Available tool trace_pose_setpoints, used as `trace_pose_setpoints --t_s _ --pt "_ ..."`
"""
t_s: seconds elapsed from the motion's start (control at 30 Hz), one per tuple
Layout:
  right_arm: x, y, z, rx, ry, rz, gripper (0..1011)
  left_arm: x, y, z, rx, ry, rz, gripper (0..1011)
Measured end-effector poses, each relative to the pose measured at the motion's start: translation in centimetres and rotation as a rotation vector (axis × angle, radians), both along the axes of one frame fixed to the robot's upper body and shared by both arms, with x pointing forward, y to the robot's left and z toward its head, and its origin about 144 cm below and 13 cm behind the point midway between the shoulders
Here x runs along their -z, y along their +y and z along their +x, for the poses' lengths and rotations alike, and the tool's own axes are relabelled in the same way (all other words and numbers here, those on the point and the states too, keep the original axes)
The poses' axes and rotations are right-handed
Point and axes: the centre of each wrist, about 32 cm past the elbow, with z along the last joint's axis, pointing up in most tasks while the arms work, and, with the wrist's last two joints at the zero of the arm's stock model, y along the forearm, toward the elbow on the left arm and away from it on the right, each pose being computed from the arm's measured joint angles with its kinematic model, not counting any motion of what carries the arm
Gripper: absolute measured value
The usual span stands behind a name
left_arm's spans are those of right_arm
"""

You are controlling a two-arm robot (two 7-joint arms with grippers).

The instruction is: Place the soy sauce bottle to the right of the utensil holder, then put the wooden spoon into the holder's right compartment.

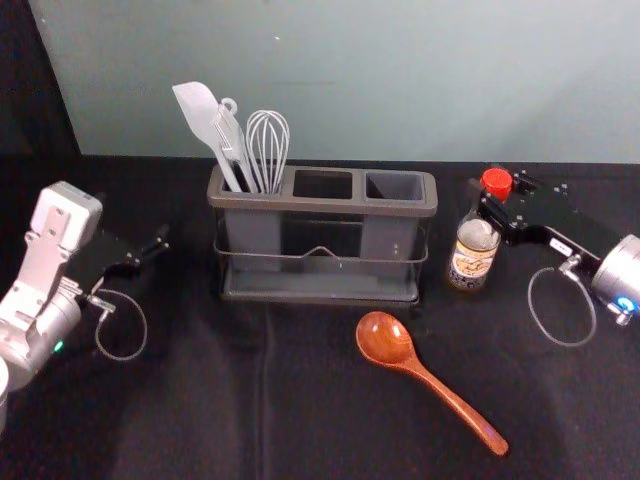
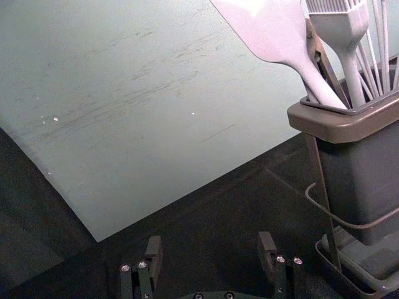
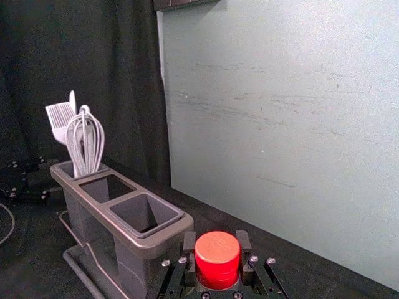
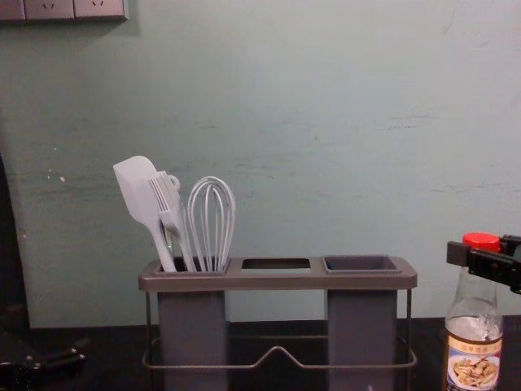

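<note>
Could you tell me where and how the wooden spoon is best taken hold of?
Probably by the upper part of its handle, near the bowl, coming from above and closing across the handle. The wooden spoon lies flat and slanted, and its slim handle looks easier to pinch than the broad, round bowl.

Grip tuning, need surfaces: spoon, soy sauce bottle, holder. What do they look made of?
Spoon: wood, glossy, likely lacquered; reddish grain, bright highlights.
Soy sauce bottle: probably glass, smooth; see-through neck, though clear plastic is possible. Its red cap looks like plastic.
Holder: likely satin plastic frame and cups; thin front rail looks like metal wire.
</note>
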Motion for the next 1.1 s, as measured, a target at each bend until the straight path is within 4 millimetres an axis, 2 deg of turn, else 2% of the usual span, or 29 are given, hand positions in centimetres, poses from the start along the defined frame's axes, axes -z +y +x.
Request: trace_pose_setpoints --t_s 0.57,1.1 --pt "1.2 0.3 1.1 0.004 -0.004 0.002 381 0.0 0.0 0.0 0.0 0.0 0.0 1005" --pt "1.5 0.3 1.3 0.005 0.0 0.001 381 0.0 0.0 0.0 0.0 0.0 0.0 1005"
